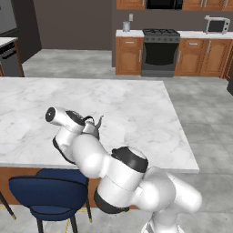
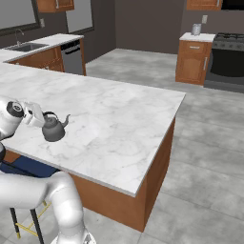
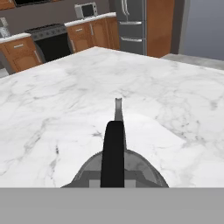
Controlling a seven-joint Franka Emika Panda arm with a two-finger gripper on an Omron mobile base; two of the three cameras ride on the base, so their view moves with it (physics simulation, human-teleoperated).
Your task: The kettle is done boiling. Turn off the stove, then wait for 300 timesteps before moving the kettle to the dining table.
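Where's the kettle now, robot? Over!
Gripper shut on kettle handle. Kettle over dining table, near its edge. Nothing in the way.

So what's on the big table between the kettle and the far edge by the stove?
Nothing. In the right base view, bare marble runs from the kettle across the dining table to its far edge; then floor, then the stove. The hand view agrees.

Marble dining table [image 2: 109,124]; kettle [image 2: 53,127] near its edge.
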